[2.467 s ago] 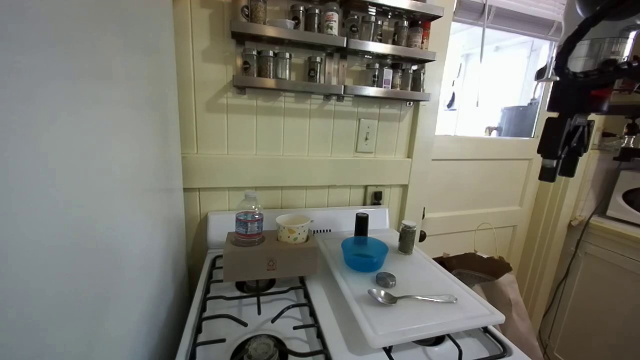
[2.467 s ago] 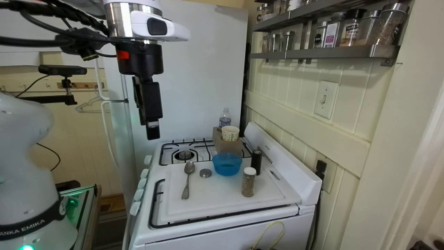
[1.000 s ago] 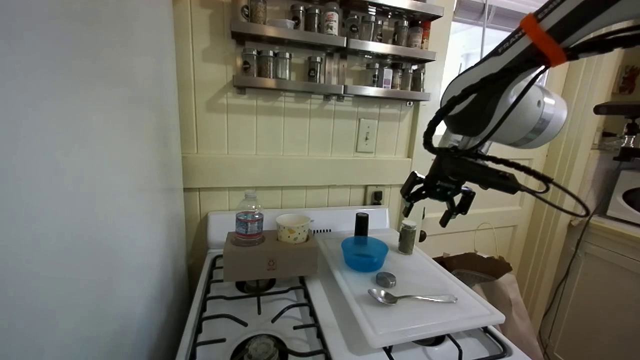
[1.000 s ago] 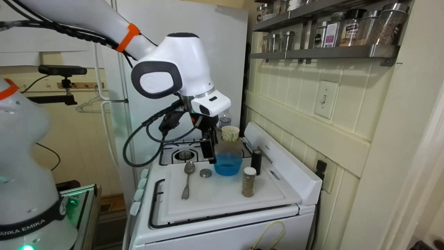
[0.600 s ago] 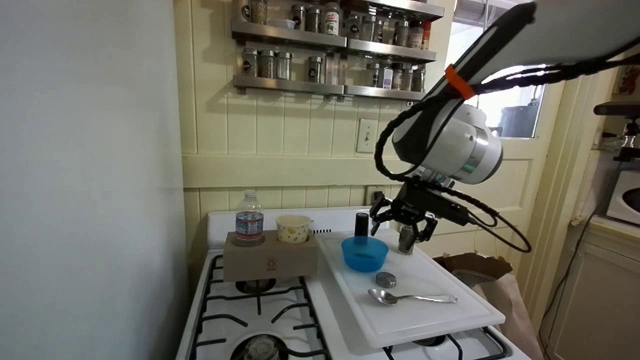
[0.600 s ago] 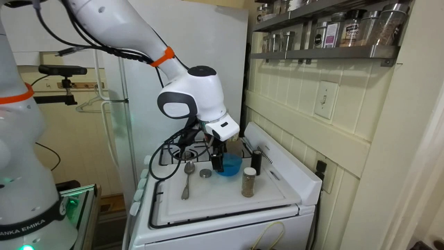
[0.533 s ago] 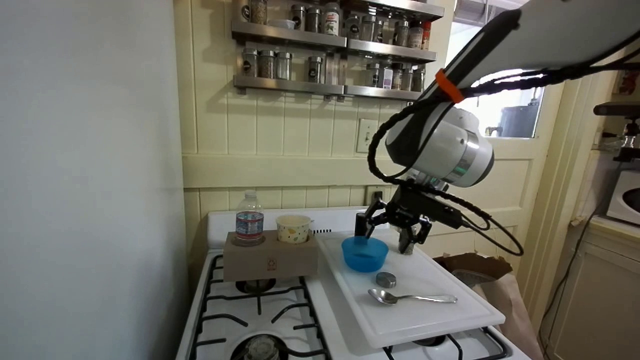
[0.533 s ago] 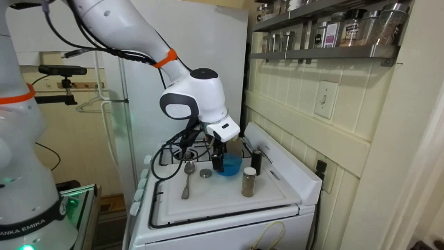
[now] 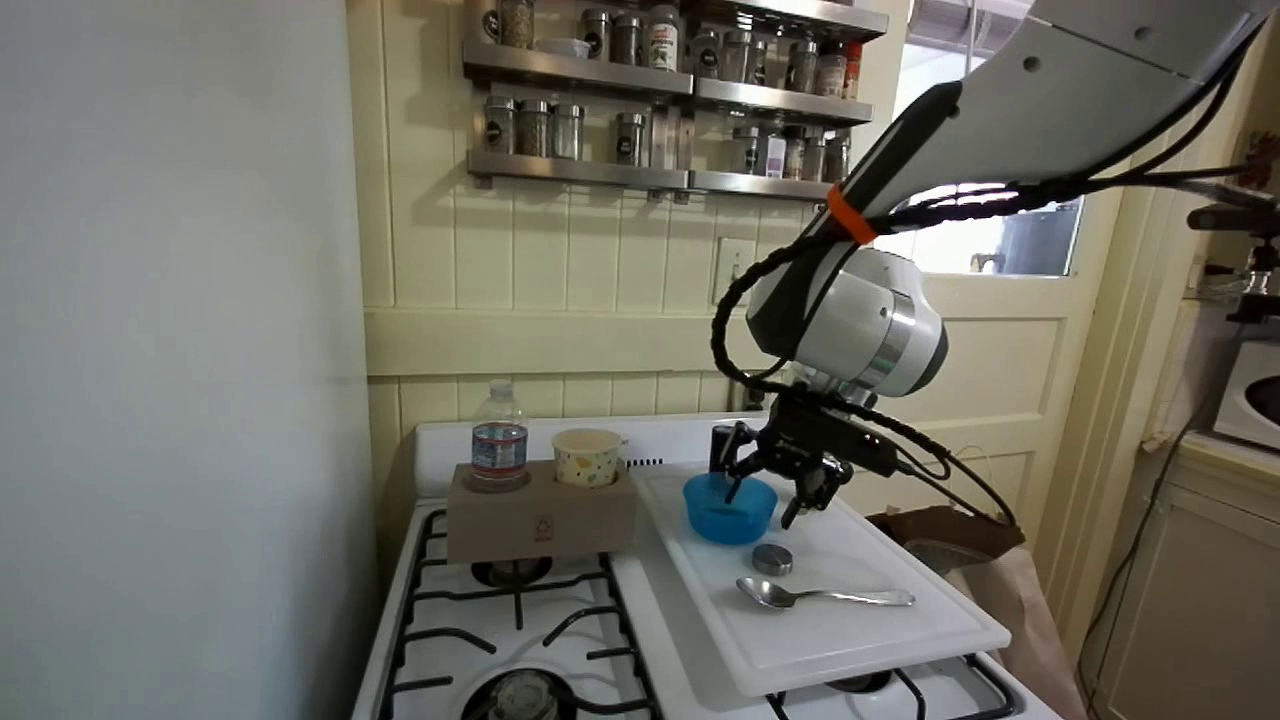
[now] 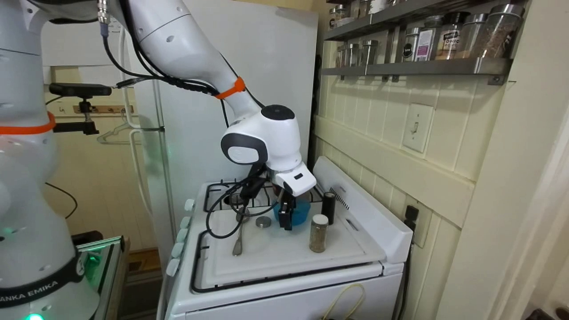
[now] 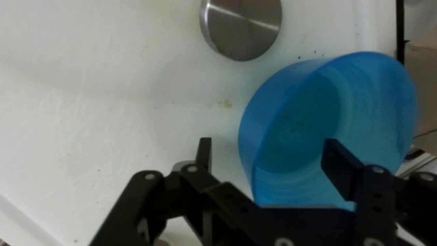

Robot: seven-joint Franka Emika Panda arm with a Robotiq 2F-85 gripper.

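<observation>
After swinging down, has the empty gripper (image 11: 267, 147) spread wide, one finger over the blue bowl (image 11: 321, 112), one outside: looks ready to pinch.

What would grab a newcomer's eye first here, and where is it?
Likely the bright blue bowl on the white cutting board, with the open gripper by its rim: in the wrist view, one finger shows over the bowl's inside, the other outside it. The white robot arm, slanting across the right of an exterior view, would probably draw the eye too. So might the steel shelves of spice jars on the wall above the stove.
</observation>
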